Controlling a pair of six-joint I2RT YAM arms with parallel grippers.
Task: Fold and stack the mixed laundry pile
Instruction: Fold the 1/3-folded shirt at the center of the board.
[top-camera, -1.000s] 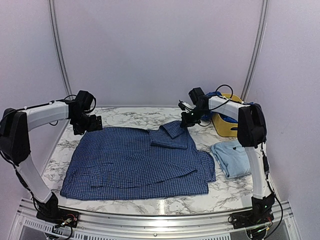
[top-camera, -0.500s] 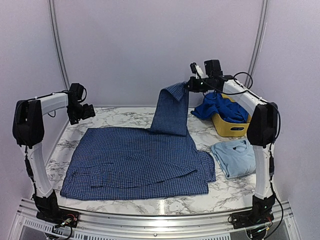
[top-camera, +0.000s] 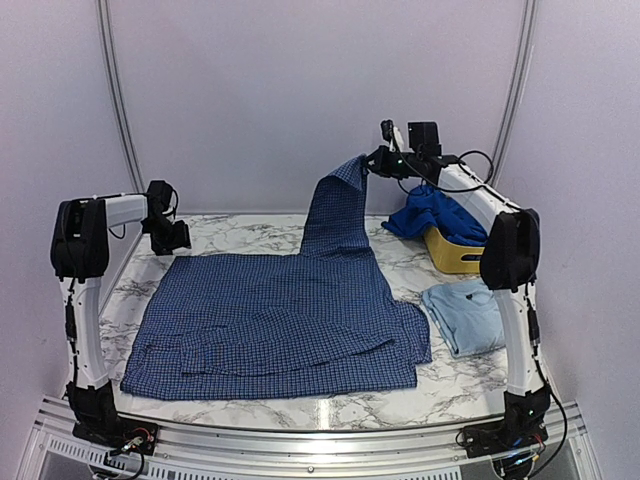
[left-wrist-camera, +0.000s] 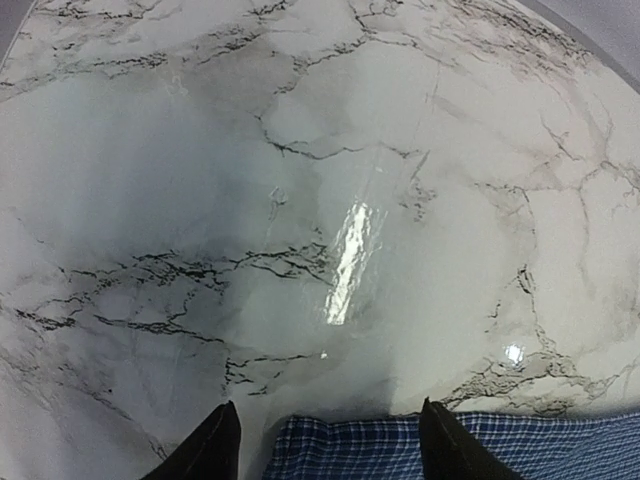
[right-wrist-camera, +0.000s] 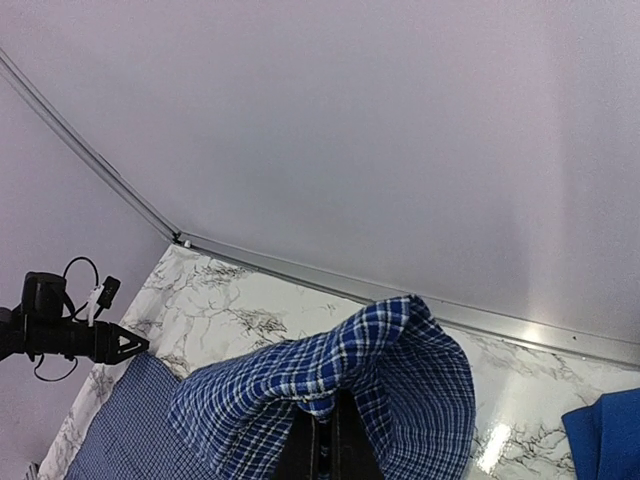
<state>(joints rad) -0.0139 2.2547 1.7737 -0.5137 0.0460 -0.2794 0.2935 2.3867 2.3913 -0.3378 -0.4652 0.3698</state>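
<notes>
1. On the marble surface (top-camera: 250, 232), noted a navy-and-white checked shirt (top-camera: 280, 320) spread mostly flat across the centre and left.
2. Above the far centre, found the right tool (top-camera: 372, 163) clamped shut on one part of that shirt, holding it high, with checked cloth hanging as a steep panel down to the flat body. Confirmed in the right wrist view: fingers (right-wrist-camera: 303, 452) pressed together, cloth bunched and draped over them.
3. At the shirt's far-left corner, found the left tool (top-camera: 182, 240) low over the surface with jaws apart. Confirmed in the left wrist view: dark fingertips (left-wrist-camera: 215, 450) either side of the shirt's edge, cloth lying between them. Could not tell whether touching.
4. On the right side, recorded a folded pale blue T-shirt (top-camera: 462, 315) lying near the checked shirt's right edge.
5. Behind that, recorded a yellow basket (top-camera: 452, 258) with a royal-blue garment (top-camera: 430, 212) spilling over its rim.
</notes>
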